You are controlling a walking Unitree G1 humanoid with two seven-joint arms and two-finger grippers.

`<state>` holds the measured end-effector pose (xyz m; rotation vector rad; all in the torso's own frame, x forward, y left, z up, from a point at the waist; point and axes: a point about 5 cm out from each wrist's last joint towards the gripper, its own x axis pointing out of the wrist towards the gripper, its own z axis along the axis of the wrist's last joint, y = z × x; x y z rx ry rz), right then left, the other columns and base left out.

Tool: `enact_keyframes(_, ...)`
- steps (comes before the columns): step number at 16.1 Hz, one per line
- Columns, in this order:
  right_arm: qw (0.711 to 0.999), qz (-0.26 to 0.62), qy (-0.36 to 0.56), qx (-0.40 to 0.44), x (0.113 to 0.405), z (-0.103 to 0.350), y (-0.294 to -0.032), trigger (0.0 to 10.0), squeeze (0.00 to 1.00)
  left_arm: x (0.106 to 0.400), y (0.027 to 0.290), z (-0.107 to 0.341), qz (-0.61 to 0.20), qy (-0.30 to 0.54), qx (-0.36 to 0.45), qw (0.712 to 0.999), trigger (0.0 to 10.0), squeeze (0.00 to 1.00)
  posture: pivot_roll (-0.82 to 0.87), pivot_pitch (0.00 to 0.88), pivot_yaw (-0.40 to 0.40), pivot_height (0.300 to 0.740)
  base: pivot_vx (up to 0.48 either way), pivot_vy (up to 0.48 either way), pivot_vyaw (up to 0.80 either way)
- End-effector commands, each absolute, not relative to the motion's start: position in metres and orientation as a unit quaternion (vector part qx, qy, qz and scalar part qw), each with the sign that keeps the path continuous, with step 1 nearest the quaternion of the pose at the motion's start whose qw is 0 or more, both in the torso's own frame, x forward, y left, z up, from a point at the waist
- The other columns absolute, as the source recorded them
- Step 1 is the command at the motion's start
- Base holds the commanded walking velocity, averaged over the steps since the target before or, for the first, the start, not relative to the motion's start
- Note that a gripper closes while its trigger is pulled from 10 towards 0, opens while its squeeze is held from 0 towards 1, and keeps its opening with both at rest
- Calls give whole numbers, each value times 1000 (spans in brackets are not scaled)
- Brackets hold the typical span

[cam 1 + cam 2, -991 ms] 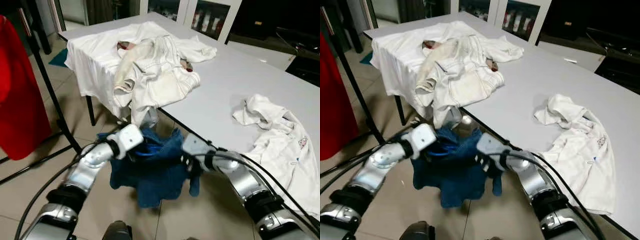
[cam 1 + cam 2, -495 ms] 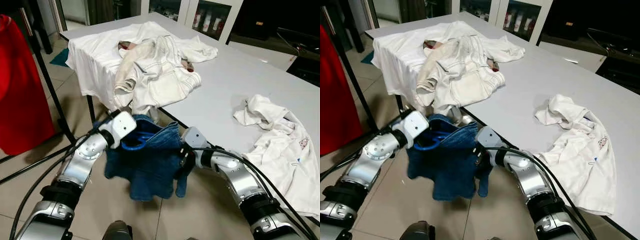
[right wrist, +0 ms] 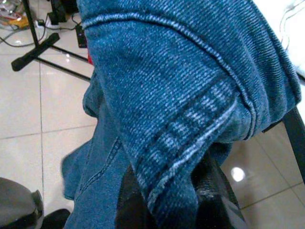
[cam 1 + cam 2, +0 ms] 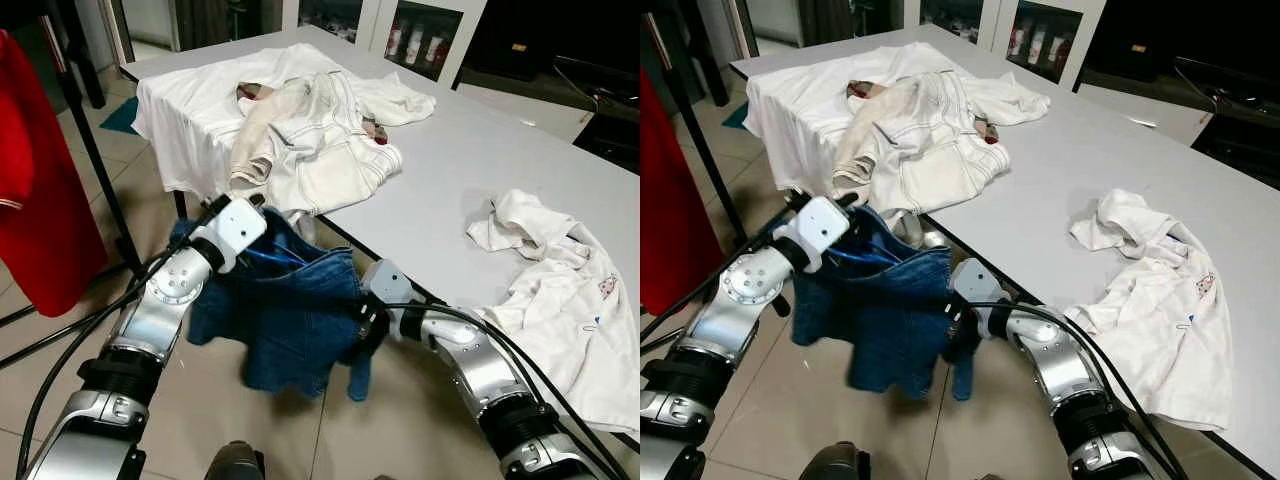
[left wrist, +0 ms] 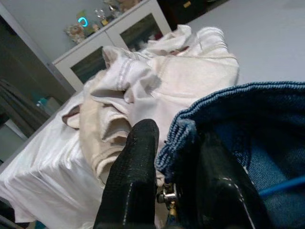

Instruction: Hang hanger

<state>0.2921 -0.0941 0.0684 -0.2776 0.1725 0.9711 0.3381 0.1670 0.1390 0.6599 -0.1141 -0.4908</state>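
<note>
A blue denim garment hangs above the tiled floor, stretched between the two silver arms. The left tool's fingers stand open around its upper left edge, lifted close to the bench's near corner, and a thin blue hanger shows inside the denim's opening. The right tool is buried in the garment's right edge, lower down, its fingers hidden by cloth. Behind them the grey bench carries a heap of cream and white clothes spilling over its corner, and a crumpled white shirt lies well apart toward the right. A red garment hangs at the far left beside a black rack pole.
</note>
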Motion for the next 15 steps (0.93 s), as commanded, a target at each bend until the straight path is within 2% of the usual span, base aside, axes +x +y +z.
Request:
enact_keyframes(1, 868, 480, -1, -129, 299, 99, -83, 0, 0, 339, 162, 141, -241, -62, 324, 913, 10000, 0, 192, 3, -93, 710, 0, 0, 0)
enact_keyframes(4, 868, 479, -3, -130, 299, 98, -83, 0, 0, 341, 165, 151, -217, -89, 321, 918, 10000, 0, 192, 0, -90, 710, 0, 0, 0)
enact_keyframes(7, 870, 476, -6, -132, 300, 98, -82, 0, 0, 340, 164, 152, -233, -97, 342, 905, 10000, 0, 192, 0, -86, 710, 0, 0, 0)
enact_keyframes(8, 870, 475, -6, -132, 300, 98, -81, 0, 0, 338, 162, 149, -248, -89, 342, 902, 10000, 1000, 191, 0, -83, 710, 0, 0, 0)
enact_keyframes(9, 870, 475, -6, -132, 300, 98, -81, 0, 0, 338, 162, 149, -248, -89, 342, 902, 10000, 1000, 191, 0, -83, 710, 0, 0, 0)
enact_keyframes(10, 871, 472, -7, -133, 301, 98, -82, 0, 0, 334, 159, 140, -281, -61, 335, 897, 10000, 1000, 191, 0, -83, 710, 0, 0, 0)
enact_keyframes(11, 874, 467, -7, -135, 302, 98, -82, 0, 0, 317, 152, 118, -375, -7, 332, 866, 10000, 1000, 187, 0, -80, 710, 0, 0, 0)
enact_keyframes(12, 875, 464, -5, -137, 302, 97, -84, 0, 0, 306, 151, 111, -421, 6, 336, 843, 10000, 1000, 185, 0, -80, 710, 0, 0, 0)
enact_keyframes(13, 875, 463, -5, -139, 301, 97, -85, 0, 0, 305, 154, 112, -422, 3, 343, 839, 10000, 1000, 185, 0, -81, 710, 0, 0, 0)
enact_keyframes(14, 875, 463, -4, -140, 301, 96, -86, 0, 0, 305, 156, 114, -420, -2, 352, 836, 10000, 945, 185, 0, -82, 710, 0, 0, 0)
enact_keyframes(15, 876, 462, -4, -142, 301, 96, -86, 0, 0, 305, 159, 116, -421, -5, 359, 833, 10000, 0, 184, 0, -84, 710, 0, 0, 0)
